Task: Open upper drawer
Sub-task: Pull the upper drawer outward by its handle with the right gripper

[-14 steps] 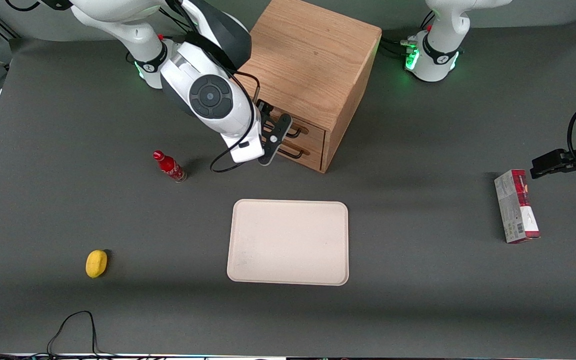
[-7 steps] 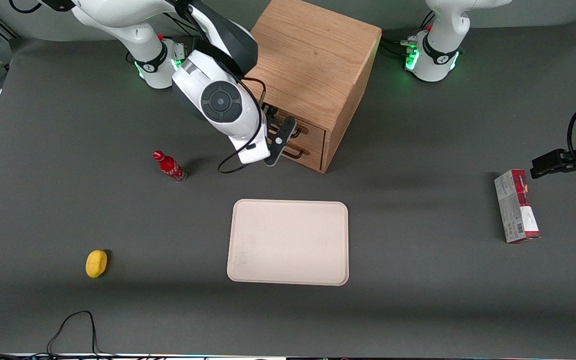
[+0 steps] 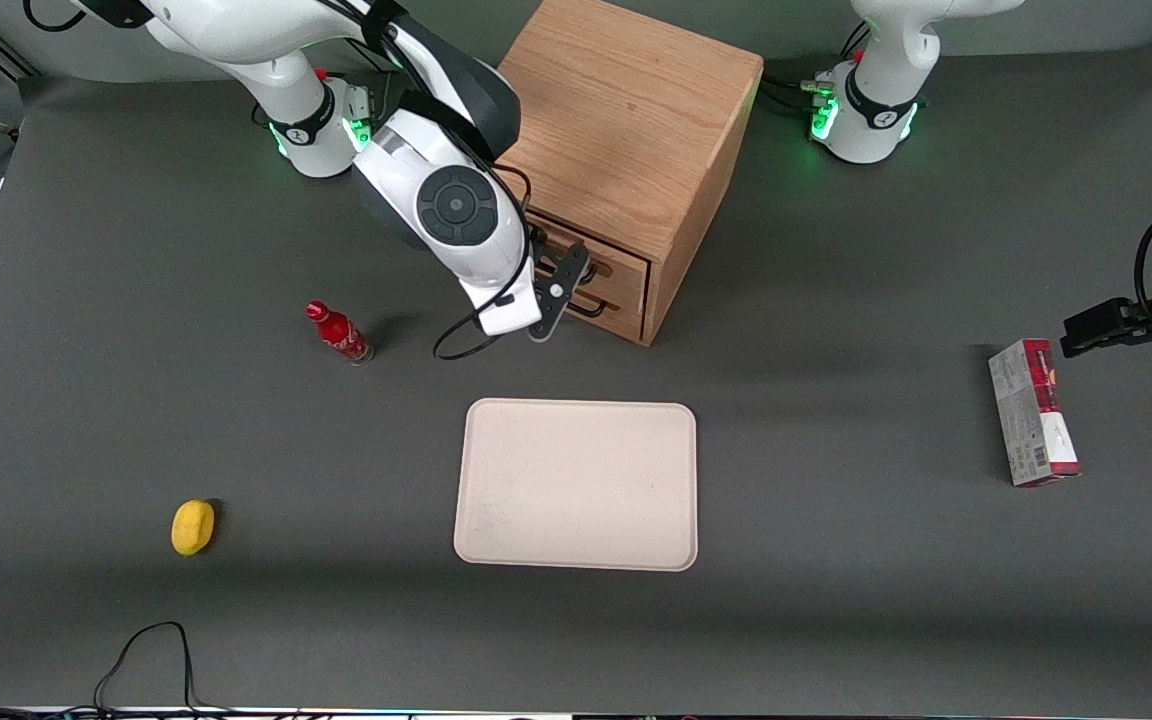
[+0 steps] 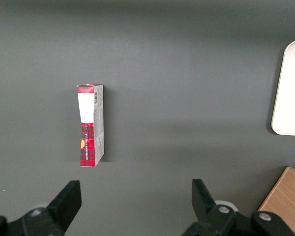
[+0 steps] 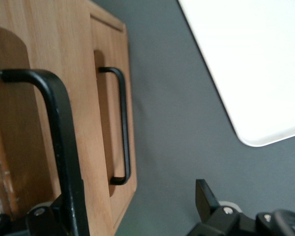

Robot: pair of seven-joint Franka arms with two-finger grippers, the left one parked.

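Observation:
The wooden cabinet (image 3: 626, 110) stands at the back of the table, its two drawer fronts facing the tray. The upper drawer (image 3: 618, 256) is shut; its black bar handle (image 3: 591, 268) is half hidden by my gripper. In the right wrist view the upper drawer (image 5: 19, 98) and its handle (image 5: 64, 147) are very close, and the bottom drawer's handle (image 5: 124, 128) is beside it. My gripper (image 3: 558, 285) is open right in front of the drawer fronts. In the wrist view the gripper (image 5: 132, 211) has the upper handle just inside one finger, untouched as far as I can see.
A cream tray (image 3: 576, 485) lies nearer the front camera than the cabinet; it also shows in the right wrist view (image 5: 246, 59). A red bottle (image 3: 339, 333) stands beside my arm. A yellow fruit (image 3: 193, 526) lies toward the working arm's end, a red box (image 3: 1031, 412) toward the parked arm's.
My arm has swung in toward the cabinet front, bringing the open gripper closer over the drawer handles. The drawers have not moved.

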